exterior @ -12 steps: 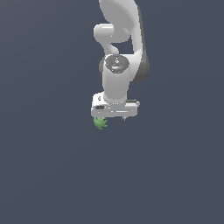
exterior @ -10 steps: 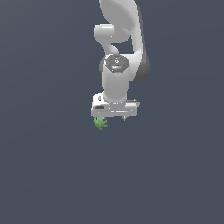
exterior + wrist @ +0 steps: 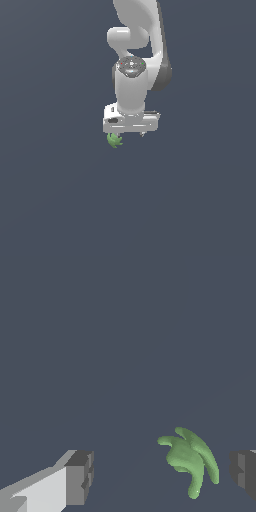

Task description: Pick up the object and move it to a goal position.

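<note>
Between splayed end effector [image 3: 162, 478] fingers, green object [image 3: 189, 460].

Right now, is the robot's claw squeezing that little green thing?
No. The green object sits between the fingers of the gripper, touching neither.

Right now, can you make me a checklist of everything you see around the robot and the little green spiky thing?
Surface: plain dark grey-blue floor, bare where visible.
Job's things: small green spiky object, lying between the tool's fingers, nearer one finger than the other, touching neither.
Clutter: nothing seen.
Tool: white tool open, fingers spread either side of the object; in the exterior view it sits just above the object.
Cables: nothing seen.
Surroundings: white arm above; no goal marker seen.
</note>
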### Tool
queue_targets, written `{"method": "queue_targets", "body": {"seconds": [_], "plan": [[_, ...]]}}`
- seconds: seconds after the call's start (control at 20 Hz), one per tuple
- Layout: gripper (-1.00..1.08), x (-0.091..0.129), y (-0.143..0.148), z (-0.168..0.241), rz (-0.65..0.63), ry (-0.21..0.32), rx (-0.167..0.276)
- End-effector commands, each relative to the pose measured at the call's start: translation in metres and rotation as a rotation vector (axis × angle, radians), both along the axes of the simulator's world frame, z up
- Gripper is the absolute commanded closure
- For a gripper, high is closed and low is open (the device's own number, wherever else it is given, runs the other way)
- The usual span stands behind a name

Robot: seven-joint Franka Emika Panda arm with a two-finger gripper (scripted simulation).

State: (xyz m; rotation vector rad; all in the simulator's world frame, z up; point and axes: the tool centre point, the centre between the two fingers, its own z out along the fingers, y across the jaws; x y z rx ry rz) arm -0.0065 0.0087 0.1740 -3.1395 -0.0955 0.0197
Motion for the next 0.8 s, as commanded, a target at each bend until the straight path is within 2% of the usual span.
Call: {"method": "queue_targets", "body": {"seconds": [0.0, 0.35, 0.75], "plan": [[-0.92, 0.000, 0.000, 0.000, -0.001, 0.001, 0.000], [-0.92, -0.002, -0.003, -0.003, 0.020, 0.000, 0.000], [-0.92, -0.010, -0.017, -0.016, 0.106, -0.002, 0.001]]}}
